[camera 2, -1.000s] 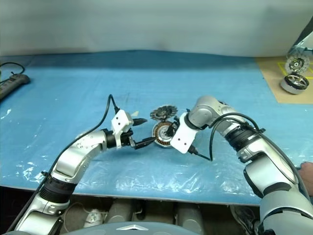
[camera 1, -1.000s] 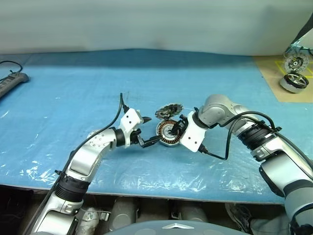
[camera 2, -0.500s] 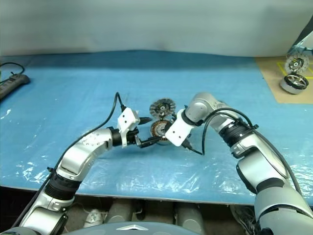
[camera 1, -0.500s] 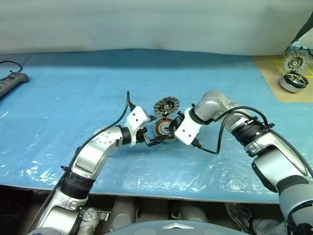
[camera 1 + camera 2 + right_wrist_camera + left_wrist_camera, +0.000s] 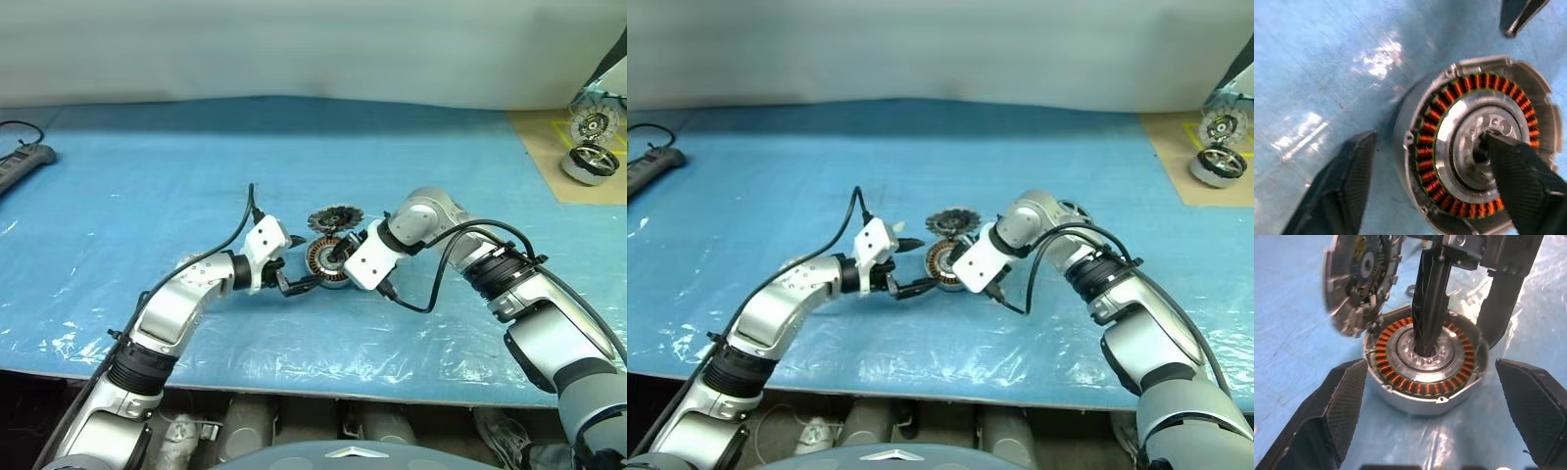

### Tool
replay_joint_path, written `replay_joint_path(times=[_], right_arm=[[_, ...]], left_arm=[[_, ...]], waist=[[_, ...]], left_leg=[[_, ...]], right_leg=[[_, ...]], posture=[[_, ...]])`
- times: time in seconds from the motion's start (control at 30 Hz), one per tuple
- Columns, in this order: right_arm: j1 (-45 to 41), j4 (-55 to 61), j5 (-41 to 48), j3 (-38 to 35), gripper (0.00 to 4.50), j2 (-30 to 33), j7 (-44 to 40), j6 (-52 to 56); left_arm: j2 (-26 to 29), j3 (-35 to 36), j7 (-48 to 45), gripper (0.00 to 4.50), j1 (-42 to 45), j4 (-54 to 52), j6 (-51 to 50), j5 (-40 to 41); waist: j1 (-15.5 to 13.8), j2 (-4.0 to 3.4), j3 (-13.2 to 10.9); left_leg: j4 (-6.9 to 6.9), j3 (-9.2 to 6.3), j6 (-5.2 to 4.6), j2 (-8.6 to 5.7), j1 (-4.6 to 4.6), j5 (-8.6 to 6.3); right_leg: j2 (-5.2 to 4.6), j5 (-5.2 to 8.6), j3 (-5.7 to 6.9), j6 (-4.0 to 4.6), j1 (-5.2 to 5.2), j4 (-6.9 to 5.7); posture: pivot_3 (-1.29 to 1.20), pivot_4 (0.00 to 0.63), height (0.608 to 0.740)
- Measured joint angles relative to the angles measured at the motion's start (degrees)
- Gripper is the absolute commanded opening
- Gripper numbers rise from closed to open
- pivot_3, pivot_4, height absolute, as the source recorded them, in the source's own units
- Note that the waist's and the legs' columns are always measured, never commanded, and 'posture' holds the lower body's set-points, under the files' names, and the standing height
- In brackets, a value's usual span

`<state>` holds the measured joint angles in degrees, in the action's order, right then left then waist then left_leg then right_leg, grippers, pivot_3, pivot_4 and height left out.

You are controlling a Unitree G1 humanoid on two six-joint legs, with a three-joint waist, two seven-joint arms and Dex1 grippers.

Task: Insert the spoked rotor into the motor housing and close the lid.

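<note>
Left wrist view puts the motor housing (image 5: 1425, 367) at the centre of the frame, flat on the blue plastic sheet (image 5: 1298, 323), its ring of copper windings facing up around a silver hub. It lies in the gap between the left gripper's (image 5: 1442, 406) two black fingers (image 5: 1337, 401), which stand wide apart at lower left and lower right, neither touching it. One slim black finger of the right gripper (image 5: 1420, 181) comes down from the top of that frame with its tip on the hub; the other passes the housing's outer rim at upper right. Right wrist view shows the same: one finger (image 5: 1520, 169) at lower right lies over the hub, the other at lower left is out on the sheet, clear of the housing wall, so the fingers are spread with the near side of the housing between them and do not clamp it.

The housing's lid (image 5: 1359, 281) stands tilted on edge at upper left of the left wrist view, its lower rim just at the housing's rim. In the left eye view it sits just above the housing (image 5: 326, 262) near the frame's centre.

Further out, a black power strip (image 5: 20, 162) lies at the left edge and two more motor parts (image 5: 591, 147) rest on a brown board (image 5: 544, 157) at upper right.
</note>
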<state>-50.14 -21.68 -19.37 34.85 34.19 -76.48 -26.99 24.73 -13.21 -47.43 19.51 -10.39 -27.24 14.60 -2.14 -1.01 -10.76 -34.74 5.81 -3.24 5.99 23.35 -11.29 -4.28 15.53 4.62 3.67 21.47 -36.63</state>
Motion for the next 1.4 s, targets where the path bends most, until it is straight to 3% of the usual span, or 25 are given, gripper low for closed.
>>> replay_joint_path(times=[0.3,0.5,0.67,0.8,0.97,1.13,1.3,1.4], right_arm=[[5.2,12.0,4.8,-5.2,3.63,2.9,0.7,5.2],[14.7,24.8,11.1,-13.0,3.63,5.4,2.2,21.8],[26.1,30.8,16.6,-21.9,3.63,6.2,8.2,38.4],[33.9,33.1,19.8,-29.1,3.63,3.6,16.4,47.8],[39.8,33.6,23.2,-36.8,3.63,-7.0,30.2,51.5],[40.1,29.2,23.3,-38.3,3.63,-12.5,40.1,49.8],[40.6,27.4,22.8,-35.5,3.63,-13.1,41.9,48.3],[40.7,26.4,22.6,-33.9,3.63,-13.1,42.0,47.9]], left_arm=[[-2.0,-0.8,0.2,4.5,0.6,4.2,5.0,-2.0],[-5.1,-2.2,1.8,4.5,0.7,4.4,5.5,-2.6],[-6.5,-2.0,4.5,4.5,0.6,3.1,3.0,-2.5],[-7.5,-0.4,8.2,4.5,0.3,2.7,1.8,-2.5],[-7.2,0.6,10.5,4.5,-1.9,-0.1,1.6,-2.4],[-7.1,1.0,11.6,4.5,-3.4,-1.7,0.9,-2.2],[-4.7,1.8,9.4,4.5,-6.9,-5.6,-1.9,0.9],[-0.4,2.8,4.8,4.5,-11.1,-8.1,-1.9,4.2]], waist=[[-0.2,0.04,0.0],[-0.3,0.07,0.0],[-0.4,0.07,0.0],[-0.3,0.07,0.0],[-0.1,-0.03,0.0],[-0.2,-0.04,0.0],[-0.2,-0.05,0.0],[0.0,-0.06,0.0]], left_leg=[[0.01,0.0,-0.01,0.0,0.05,-0.01],[0.11,-0.01,0.0,0.0,-0.12,-0.01],[0.21,-0.02,0.01,0.0,-0.18,-0.01],[0.4,-0.01,0.03,-0.01,-0.22,0.01],[0.7,0.0,0.08,-0.01,-0.21,0.03],[0.72,0.0,0.08,-0.04,-0.18,0.03],[0.78,0.0,0.09,-0.04,-0.22,0.03],[0.84,0.01,0.11,-0.04,-0.25,0.03]], right_leg=[[0.0,0.0,0.0,-0.01,0.02,0.06],[0.0,0.0,0.0,-0.01,-0.14,0.12],[0.0,0.0,0.0,-0.01,-0.2,0.28],[0.01,0.0,0.0,-0.02,-0.22,0.46],[0.06,-0.01,0.02,-0.02,-0.21,0.77],[0.06,-0.02,0.02,-0.04,-0.25,0.88],[0.06,-0.02,0.03,-0.04,-0.27,0.9],[0.06,-0.02,0.02,-0.04,-0.27,0.92]], posture=[[0.0,0.15,0.74],[0.0,0.15,0.74],[0.0,0.15,0.74],[0.0,0.15,0.74],[0.0,0.15,0.74],[0.0,0.15,0.74],[0.0,0.15,0.74],[0.0,0.15,0.74]])
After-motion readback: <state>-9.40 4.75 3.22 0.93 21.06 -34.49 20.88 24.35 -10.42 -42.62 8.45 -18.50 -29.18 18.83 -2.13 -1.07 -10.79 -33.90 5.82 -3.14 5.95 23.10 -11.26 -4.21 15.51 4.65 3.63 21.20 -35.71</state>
